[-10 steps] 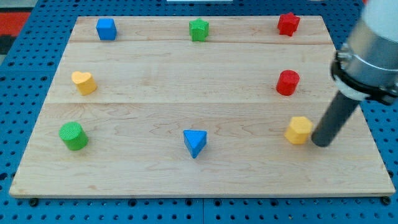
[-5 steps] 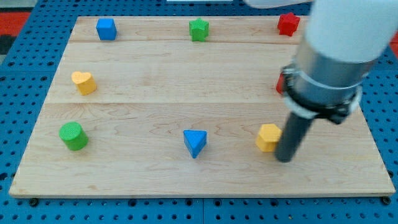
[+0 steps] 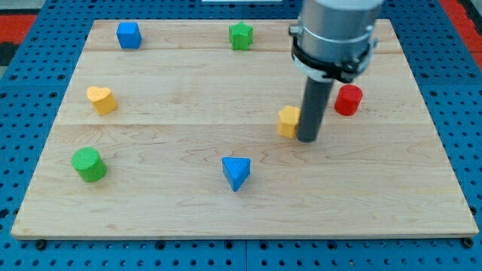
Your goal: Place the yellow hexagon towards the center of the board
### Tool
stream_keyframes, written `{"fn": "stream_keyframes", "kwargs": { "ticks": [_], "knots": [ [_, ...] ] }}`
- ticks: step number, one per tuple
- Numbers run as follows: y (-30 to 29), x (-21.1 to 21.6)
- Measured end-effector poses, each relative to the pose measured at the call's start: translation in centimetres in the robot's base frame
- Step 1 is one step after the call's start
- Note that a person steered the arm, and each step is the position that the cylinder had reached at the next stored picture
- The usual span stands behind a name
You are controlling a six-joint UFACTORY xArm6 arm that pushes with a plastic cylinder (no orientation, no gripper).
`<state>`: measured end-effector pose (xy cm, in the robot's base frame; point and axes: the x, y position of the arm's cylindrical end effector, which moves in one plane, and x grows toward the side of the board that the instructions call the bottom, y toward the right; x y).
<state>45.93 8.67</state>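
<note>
Now my tip (image 3: 307, 138) rests on the wooden board (image 3: 422, 188), touching the yellow hexagon (image 3: 288, 120) on that block's right side in the view. The rod is bare and holds nothing; it only leans against the block.

The yellow hexagon lies a little to the view's right of the board's middle, far from every edge. On its left side in the view the wood is open as far as the yellow heart (image 3: 101, 99). Below it the blue triangle (image 3: 236, 172) stands well apart, towards the view's bottom left. The red cylinder (image 3: 348, 99) is near, on the far side of my rod from the hexagon. The green star (image 3: 240, 35) and the blue cube (image 3: 129, 35) stand above it by the board's top edge, and the green cylinder (image 3: 89, 164) is far away to its lower left.

The hexagon lies flat on the wood. It has about the same width in all directions, so no long axis or pointing direction can be made out.
</note>
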Motion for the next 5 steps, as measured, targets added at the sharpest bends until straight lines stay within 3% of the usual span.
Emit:
{"fn": "stream_keyframes", "kwargs": {
  "ticks": [1, 4, 5],
  "knots": [
    [-4.0, -1.4],
    [-4.3, -9.0],
    [-5.0, -15.7]
  ]
}}
